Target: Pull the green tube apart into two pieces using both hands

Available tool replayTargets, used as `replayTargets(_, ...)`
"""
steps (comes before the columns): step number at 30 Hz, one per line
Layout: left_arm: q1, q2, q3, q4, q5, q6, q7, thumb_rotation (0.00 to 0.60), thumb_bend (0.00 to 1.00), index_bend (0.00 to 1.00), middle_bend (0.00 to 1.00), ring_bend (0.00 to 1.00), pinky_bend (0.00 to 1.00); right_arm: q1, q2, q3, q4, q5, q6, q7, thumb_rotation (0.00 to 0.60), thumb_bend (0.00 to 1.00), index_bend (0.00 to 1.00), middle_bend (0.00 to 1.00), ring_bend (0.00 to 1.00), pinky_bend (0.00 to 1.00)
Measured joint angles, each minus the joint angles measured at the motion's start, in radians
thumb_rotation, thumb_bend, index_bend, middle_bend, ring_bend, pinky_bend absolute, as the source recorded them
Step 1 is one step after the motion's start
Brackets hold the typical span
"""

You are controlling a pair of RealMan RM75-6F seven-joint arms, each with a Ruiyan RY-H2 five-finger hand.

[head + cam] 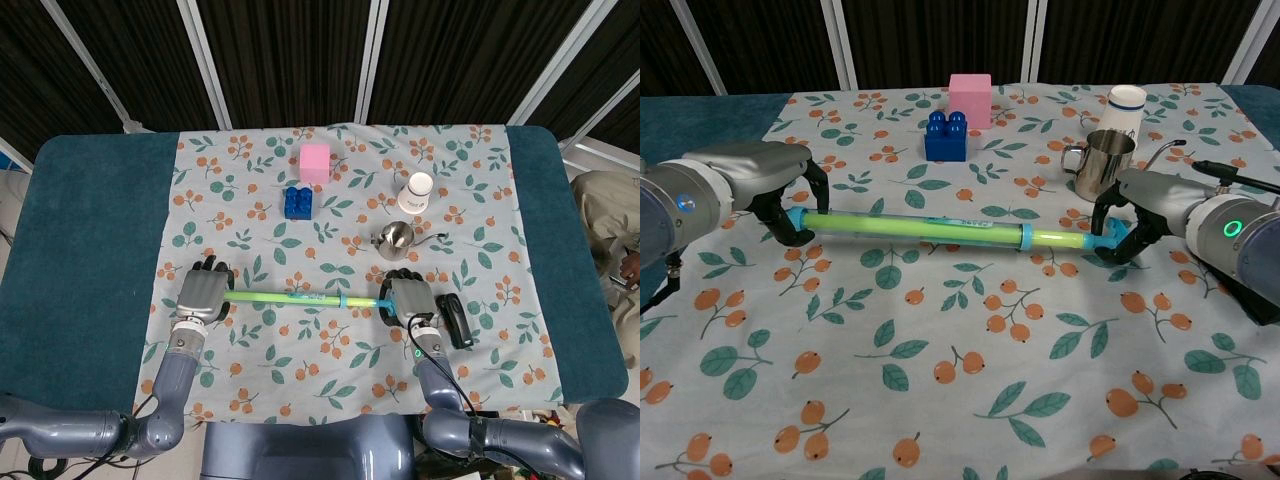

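Observation:
A long green tube (300, 298) (915, 227) with light-blue end caps and a blue ring near its right end lies level across the floral cloth, in one piece. My left hand (203, 293) (780, 190) grips its left end, fingers curled around the blue cap. At the other end my right hand (408, 300) (1140, 215) grips the right cap. The tube seems to hover just above the cloth in the chest view.
Behind the tube stand a blue toy brick (297, 202) (946, 135), a pink cube (315, 163) (970, 99), a steel pitcher (394, 240) (1102, 165) and a white paper cup (417, 192) (1124, 108). A black device (457, 320) lies right of my right hand.

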Motion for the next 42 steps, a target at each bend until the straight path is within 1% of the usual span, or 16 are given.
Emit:
replayTargets(15, -0.002, 0.005, -0.003, 0.038, 0.001, -0.05, -0.021, 0.6, 0.45, 0.58, 0.24, 0.08, 0.2, 0.005, -0.023, -0.001, 0.034, -0.011, -0.001, -0.011, 0.6, 0.41, 0.66, 0.2, 0.13, 0.13)
replayTargets(21, -0.001, 0.002, 0.0, 0.034, 0.008, -0.051, -0.026, 0.6, 0.45, 0.58, 0.24, 0.08, 0.2, 0.009, -0.031, 0.005, 0.042, -0.018, 0.0, -0.012, 0.6, 0.41, 0.66, 0.2, 0.13, 0.13)
replayTargets(42, 0.003, 0.018, 0.0, 0.013, 0.013, -0.042, -0.026, 0.6, 0.45, 0.59, 0.25, 0.08, 0.2, 0.017, -0.022, 0.022, 0.019, -0.034, 0.017, -0.035, 0.6, 0.42, 0.68, 0.2, 0.13, 0.13)
